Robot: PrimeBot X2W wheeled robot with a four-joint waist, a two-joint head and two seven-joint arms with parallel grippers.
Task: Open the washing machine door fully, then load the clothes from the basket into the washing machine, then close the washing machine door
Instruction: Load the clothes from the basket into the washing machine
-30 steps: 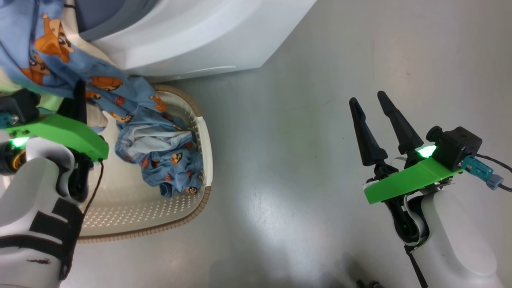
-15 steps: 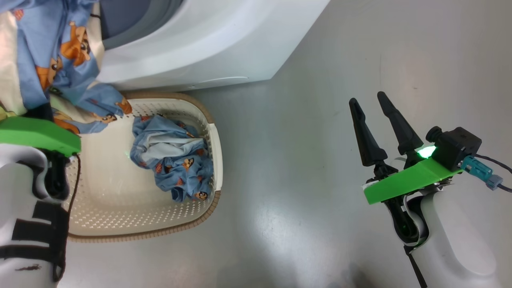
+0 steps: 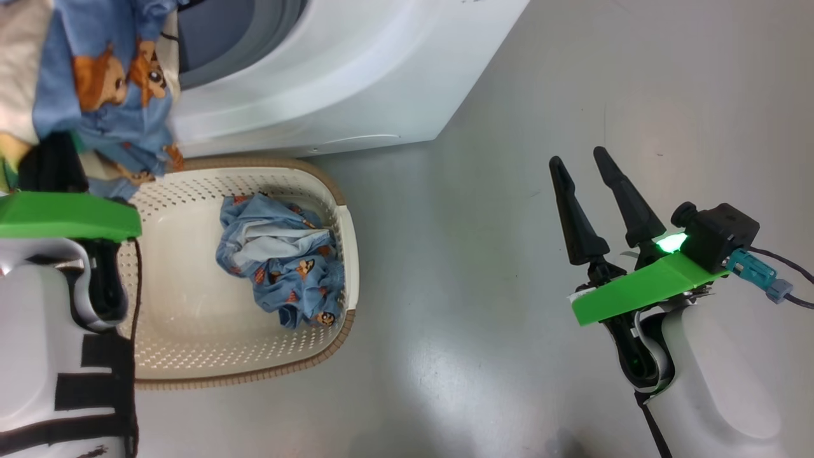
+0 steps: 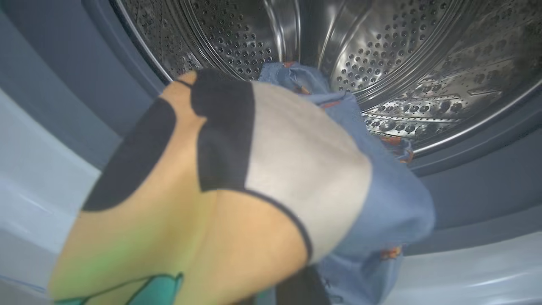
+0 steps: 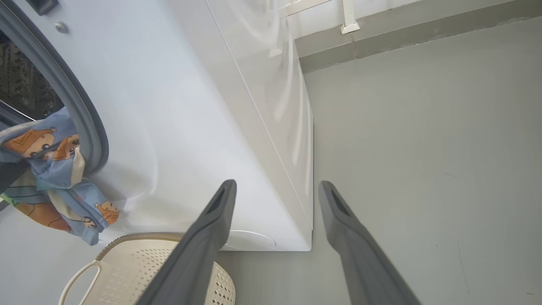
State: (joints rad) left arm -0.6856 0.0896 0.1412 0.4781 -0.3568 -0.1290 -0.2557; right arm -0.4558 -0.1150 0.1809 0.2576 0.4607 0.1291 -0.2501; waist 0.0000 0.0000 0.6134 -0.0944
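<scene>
Garment [image 3: 105, 83] of light blue cloth with orange-brown figures and cream patches hangs over the left jaws. They are shut. Ahead of these jaws, the left wrist view shows the open steel drum [image 4: 381, 55] of the washing machine [image 3: 331, 76]. The garment's far end lies against the drum mouth, above the grey-blue gasket [image 4: 465, 190]. Below the left jaws and a little to their right, the basket [image 3: 191, 318] stands on the floor [image 3: 483, 267], just beside the machine front. A second crumpled bundle of clothes [image 3: 280, 267] lies inside it, against its right wall. The right jaws are well apart from the basket, over bare floor. Their fingers [image 3: 575, 219] are spread and hold nothing. Beyond their tips, the right wrist view shows the machine's white corner.
</scene>
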